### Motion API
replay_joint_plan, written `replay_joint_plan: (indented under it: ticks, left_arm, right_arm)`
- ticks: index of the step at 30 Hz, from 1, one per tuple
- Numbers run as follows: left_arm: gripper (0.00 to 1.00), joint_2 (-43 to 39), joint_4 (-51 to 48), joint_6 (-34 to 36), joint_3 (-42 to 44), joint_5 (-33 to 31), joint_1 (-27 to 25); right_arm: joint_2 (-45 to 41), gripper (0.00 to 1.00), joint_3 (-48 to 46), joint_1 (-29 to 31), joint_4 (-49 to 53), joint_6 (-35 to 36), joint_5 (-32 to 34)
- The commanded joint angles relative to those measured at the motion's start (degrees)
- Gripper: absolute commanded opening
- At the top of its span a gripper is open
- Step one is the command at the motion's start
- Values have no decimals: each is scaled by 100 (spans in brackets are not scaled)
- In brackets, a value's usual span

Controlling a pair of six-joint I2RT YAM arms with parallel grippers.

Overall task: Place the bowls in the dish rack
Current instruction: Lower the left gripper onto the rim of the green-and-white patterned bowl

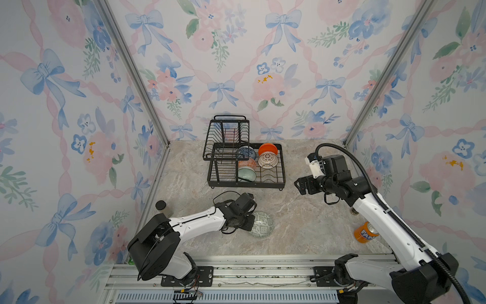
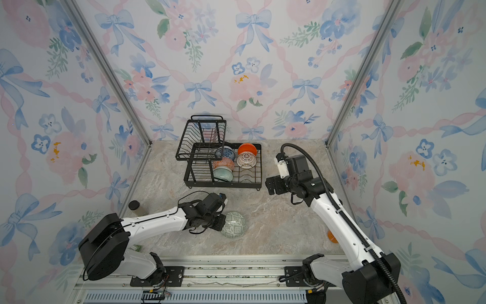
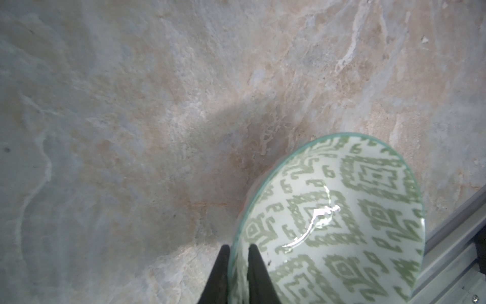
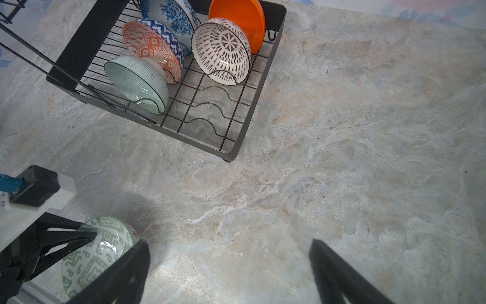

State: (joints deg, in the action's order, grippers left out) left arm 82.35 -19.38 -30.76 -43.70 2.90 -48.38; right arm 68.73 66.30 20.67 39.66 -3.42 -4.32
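Note:
A grey-green geometric bowl point(image 1: 263, 225) point(image 2: 234, 226) point(image 3: 342, 210) point(image 4: 89, 252) is tilted low over the marble table, in front of the dish rack. My left gripper point(image 1: 249, 223) point(image 2: 221, 222) point(image 3: 238, 247) is shut on its rim, one finger inside and one outside. The black wire dish rack point(image 1: 247, 185) point(image 2: 223, 184) point(image 4: 84, 39) stands at the back. Its lower tray holds several bowls on edge: blue-patterned point(image 4: 176, 18), orange-white point(image 4: 151, 50), celadon point(image 4: 139, 81), lattice point(image 4: 222, 50), plain orange point(image 4: 239, 18). My right gripper point(image 1: 299, 187) point(image 4: 229, 244) hangs open and empty, right of the rack.
An orange soda can point(image 1: 365, 231) point(image 2: 332, 237) lies at the right, by my right arm. A dark-lidded jar point(image 1: 161, 205) point(image 2: 134, 205) stands by the left wall. The rack's raised basket point(image 1: 228, 136) holds nothing. An aluminium rail point(image 1: 249, 265) runs along the table's front edge.

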Motion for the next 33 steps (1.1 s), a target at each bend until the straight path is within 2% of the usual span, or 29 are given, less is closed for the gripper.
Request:
replay_joint_plan:
  ticks: [1, 11, 20, 33]
  left_arm:
    - [12, 95, 54, -27, 99, 75, -30]
    - [0, 120, 84, -26, 108, 73, -28]
    - [0, -280, 18, 4, 58, -93, -27]
    - [0, -860, -312, 260, -639, -547, -30]
  right_arm:
    - [-85, 97, -63, -19, 7, 70, -36]
    - [-97, 97, -65, -13, 16, 89, -37]
    - [-131, 97, -62, 8, 24, 100, -65]
    - [-136, 97, 35, 45, 17, 61, -240]
